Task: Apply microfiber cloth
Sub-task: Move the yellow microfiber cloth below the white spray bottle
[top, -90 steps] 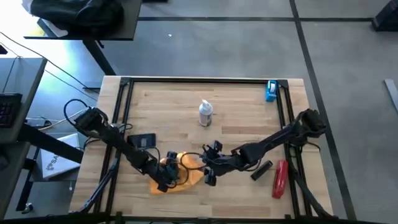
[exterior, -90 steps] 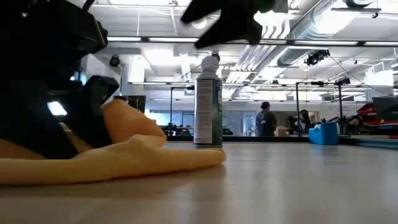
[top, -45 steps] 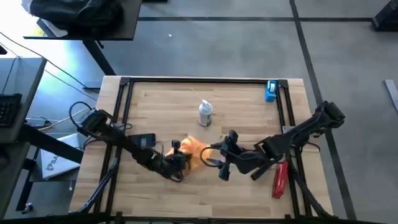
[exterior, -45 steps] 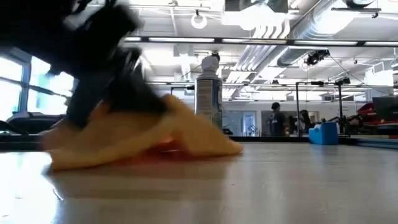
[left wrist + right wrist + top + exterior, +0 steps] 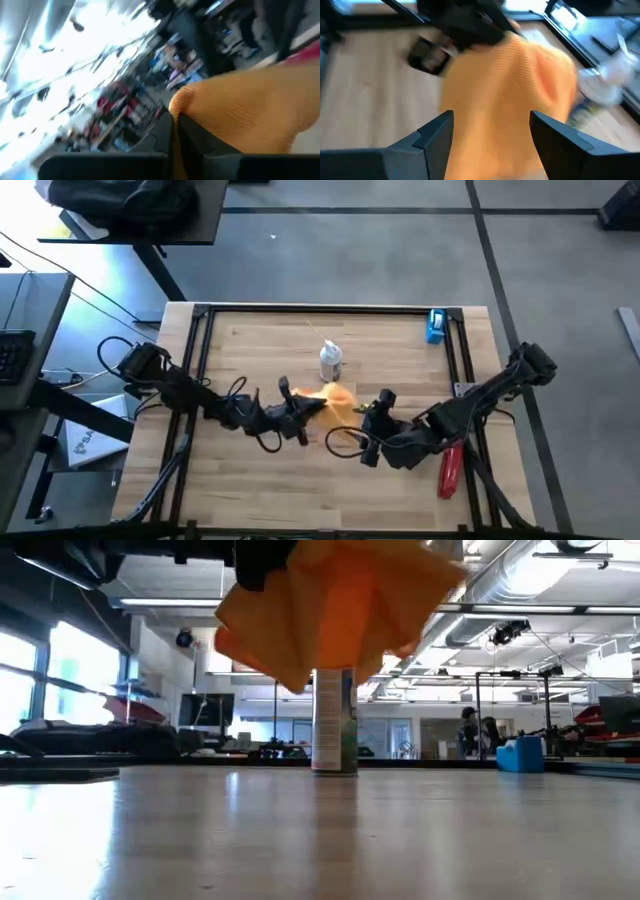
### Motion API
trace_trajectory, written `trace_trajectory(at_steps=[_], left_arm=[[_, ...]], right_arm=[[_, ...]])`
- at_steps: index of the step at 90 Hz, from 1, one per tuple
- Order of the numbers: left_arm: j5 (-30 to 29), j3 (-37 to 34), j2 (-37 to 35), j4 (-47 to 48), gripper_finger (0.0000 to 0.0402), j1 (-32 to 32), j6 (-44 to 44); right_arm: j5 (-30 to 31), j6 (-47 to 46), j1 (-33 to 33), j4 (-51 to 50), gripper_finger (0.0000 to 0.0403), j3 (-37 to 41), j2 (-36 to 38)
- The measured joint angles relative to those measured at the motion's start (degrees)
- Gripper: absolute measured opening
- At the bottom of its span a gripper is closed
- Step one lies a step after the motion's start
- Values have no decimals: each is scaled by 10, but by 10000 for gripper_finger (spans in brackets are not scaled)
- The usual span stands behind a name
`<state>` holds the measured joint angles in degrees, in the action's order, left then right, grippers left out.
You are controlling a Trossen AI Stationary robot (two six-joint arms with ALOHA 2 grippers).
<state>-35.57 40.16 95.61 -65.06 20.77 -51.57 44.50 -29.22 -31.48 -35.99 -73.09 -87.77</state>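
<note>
Left gripper (image 5: pixel 300 418) pinching my cloth (image 5: pixel 335 400), which hangs clear of the table (image 5: pixel 400 350), in front of the spray can (image 5: pixel 330 362); to its right my right gripper (image 5: pixel 375 408), fingers spread wide, holding nothing, faces the cloth

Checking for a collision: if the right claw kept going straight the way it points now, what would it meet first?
Most likely the microfiber cloth, which hangs from the left claw and fills the gap ahead of the open right claw. The spray bottle sits off to one side; depth is uncertain.
</note>
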Motion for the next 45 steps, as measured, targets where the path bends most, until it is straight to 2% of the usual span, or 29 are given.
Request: trace_trajectory(at_steps=[12, 23, 33, 45], left_arm=[[67, 0, 10, 3, 0, -24, 35], [144, 0, 27, 27, 0, -65, 115], [215, 0, 48, 24, 0, -105, 183], [268, 2, 73, 14, 0, -146, 224]], right_arm=[[53, -60, 1, -63, 228, 28, 0], [76, -110, 13, -40, 228, 91, 0], [76, -130, 31, 69, 228, 176, 0], [43, -94, 65, 315, 228, 284, 0]])
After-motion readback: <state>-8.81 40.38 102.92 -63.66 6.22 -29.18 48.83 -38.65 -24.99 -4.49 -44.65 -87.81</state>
